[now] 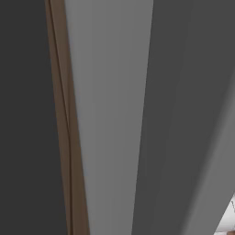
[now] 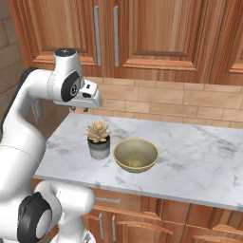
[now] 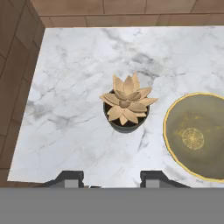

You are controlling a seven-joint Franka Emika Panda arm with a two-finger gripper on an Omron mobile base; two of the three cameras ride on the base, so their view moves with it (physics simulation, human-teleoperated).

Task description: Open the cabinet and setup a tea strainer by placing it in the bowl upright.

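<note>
- Currently, left base view: nothing of the task is showing beyond flat grey and dark panels with a brown edge [image 1: 69, 151] running between them; progress cannot be judged from it.
- Right base view: the upper cabinet doors [image 2: 142, 33] are sitting shut, so opening is not yet done. The bowl [image 2: 135, 154] is waiting empty on the marble counter [image 2: 199, 156], just beside a potted succulent [image 2: 98, 139]. The strainer is presumably sitting inside the cabinet.
- Hand view: the gripper [image 3: 107, 178] is hanging over the succulent [image 3: 126, 103], fingertips standing apart, holding nothing. The bowl [image 3: 194, 135] is lying empty. All steps are remaining.
</note>
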